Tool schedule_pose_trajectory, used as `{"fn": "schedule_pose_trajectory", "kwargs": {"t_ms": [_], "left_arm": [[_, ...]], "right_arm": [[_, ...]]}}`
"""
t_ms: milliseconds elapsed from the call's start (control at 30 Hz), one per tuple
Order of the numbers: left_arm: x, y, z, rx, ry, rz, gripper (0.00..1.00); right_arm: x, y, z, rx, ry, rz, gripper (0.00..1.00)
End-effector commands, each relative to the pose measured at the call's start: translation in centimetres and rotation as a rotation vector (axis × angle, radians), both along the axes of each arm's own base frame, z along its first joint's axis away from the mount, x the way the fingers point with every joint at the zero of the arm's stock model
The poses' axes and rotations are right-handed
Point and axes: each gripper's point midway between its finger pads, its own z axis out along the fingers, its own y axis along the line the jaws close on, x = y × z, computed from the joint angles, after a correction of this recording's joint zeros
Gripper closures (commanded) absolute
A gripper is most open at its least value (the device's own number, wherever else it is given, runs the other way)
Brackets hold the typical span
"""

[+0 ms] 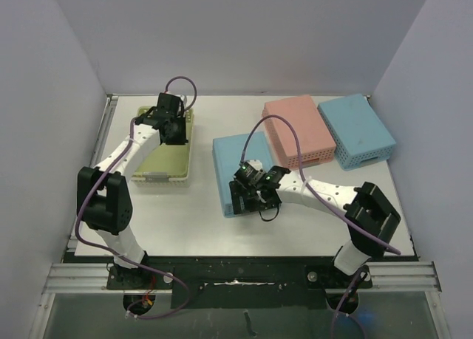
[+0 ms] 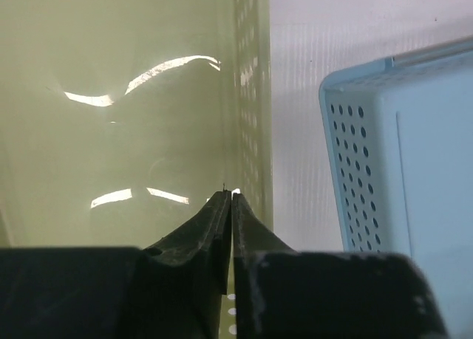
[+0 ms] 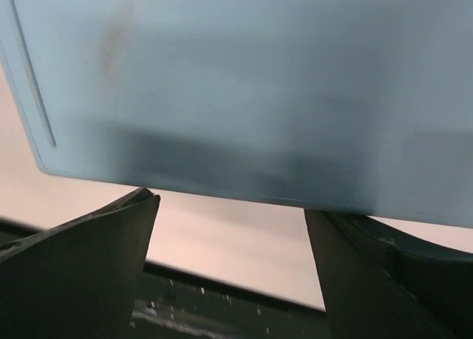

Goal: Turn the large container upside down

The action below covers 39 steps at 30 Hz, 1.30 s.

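A long yellow-green container (image 1: 164, 162) lies open side up at the left of the table. My left gripper (image 1: 176, 129) is over its far right wall. In the left wrist view the gripper (image 2: 231, 196) is shut above that perforated wall (image 2: 247, 117), which runs beneath the fingers. A light blue container (image 1: 233, 158) lies bottom up in the middle and also shows in the left wrist view (image 2: 403, 169). My right gripper (image 1: 250, 199) is open at its near edge. In the right wrist view its fingers (image 3: 89, 258) spread below the blue bottom (image 3: 259, 80).
A pink container (image 1: 299, 128) and a second blue container (image 1: 357, 128) lie bottom up at the back right, side by side. White walls enclose the table on the left, back and right. A black rail (image 1: 244, 269) runs along the near edge.
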Motion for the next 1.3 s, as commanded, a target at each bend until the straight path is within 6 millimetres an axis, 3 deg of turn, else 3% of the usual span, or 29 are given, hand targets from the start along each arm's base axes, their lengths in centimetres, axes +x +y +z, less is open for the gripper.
{"fn": "schedule_pose_trajectory", "kwargs": {"t_ms": [0,100,167,467,533,633,833,900,967,1033,1200,1267], "left_arm": [[1.7,0.3,3.2,-0.016,-0.085,-0.010,0.85],[1.3,-0.1,4.2,-0.033,-0.098,-0.016,0.59],[1.0,-0.4,4.6,-0.034,-0.110,-0.018,0.49],[1.3,-1.4,2.2,-0.036,-0.078,-0.036,0.48],[1.6,-1.6,1.8,-0.037,-0.073,-0.045,0.50],[1.8,-1.6,1.2,-0.027,-0.058,-0.048,0.58],[1.9,-1.7,0.4,-0.015,-0.031,-0.073,0.83],[2.0,-1.7,0.4,-0.011,-0.027,-0.071,0.97],[2.2,-1.4,1.4,-0.004,-0.042,-0.054,1.00],[2.5,-1.0,3.7,0.004,-0.084,-0.032,1.00],[2.5,-0.1,13.3,-0.004,-0.267,-0.002,1.00],[2.1,0.4,16.2,-0.001,-0.323,0.009,1.00]], "right_arm": [[7.2,2.0,2.6,0.112,-0.179,-0.074,0.17],[9.9,2.0,2.6,0.167,-0.181,-0.107,0.17],[11.4,2.1,2.4,0.189,-0.181,-0.113,0.18],[20.1,2.4,5.3,0.207,-0.319,-0.144,0.18],[20.5,2.1,5.2,0.194,-0.307,-0.155,0.18],[19.6,2.0,5.7,0.206,-0.314,-0.137,0.18],[16.0,0.3,6.6,0.211,-0.322,-0.136,0.18],[15.0,-0.4,7.1,0.218,-0.326,-0.149,0.18],[14.3,-0.9,7.7,0.227,-0.336,-0.156,0.18],[13.9,-1.5,8.4,0.226,-0.349,-0.159,0.18],[13.8,-2.9,10.2,0.220,-0.388,-0.173,0.18],[14.0,-3.0,10.8,0.235,-0.397,-0.172,0.18]]}}
